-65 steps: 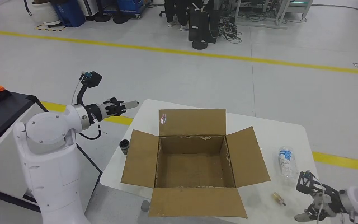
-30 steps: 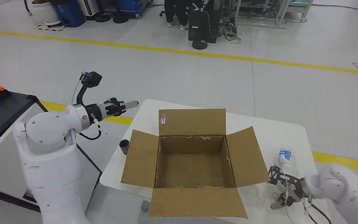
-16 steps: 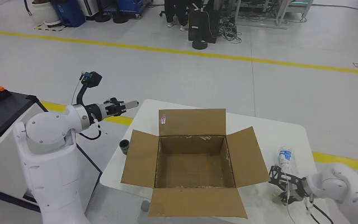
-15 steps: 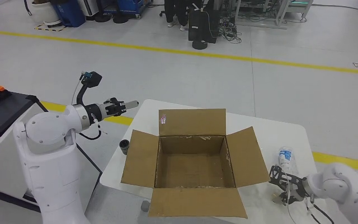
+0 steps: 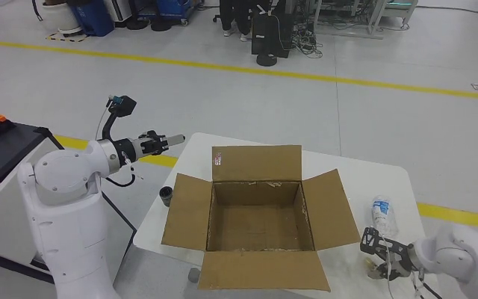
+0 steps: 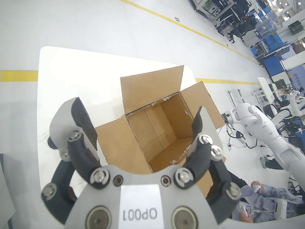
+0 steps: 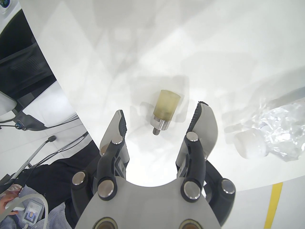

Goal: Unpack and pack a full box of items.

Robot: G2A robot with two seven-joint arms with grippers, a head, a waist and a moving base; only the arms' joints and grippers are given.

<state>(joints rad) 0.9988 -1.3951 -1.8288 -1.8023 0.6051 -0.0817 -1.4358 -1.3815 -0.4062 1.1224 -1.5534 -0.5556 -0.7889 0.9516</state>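
An open cardboard box [image 5: 260, 224], empty inside, stands in the middle of the white table [image 5: 351, 166]. My right gripper [image 7: 160, 115] is open, low over the table's front right part. A small yellowish rubber cylinder with a metal threaded stud [image 7: 165, 110] lies on the table between its fingertips, untouched. In the top view that gripper [image 5: 373, 254] sits just right of the box's front flap. My left gripper [image 6: 138, 110] is open and holds nothing; it hangs off the table's left side [image 5: 175, 139], looking at the box [image 6: 162, 125].
A crumpled clear plastic bottle [image 5: 383, 213] with a white cap [image 7: 247, 144] lies right of the box, close beside my right gripper. A small dark cylinder [image 5: 166, 195] stands at the table's left edge. The table's front edge runs close in front of the right gripper.
My right gripper came in from off the table's front right corner to the small rubber cylinder and now has it between its open fingers. The left arm stayed still.
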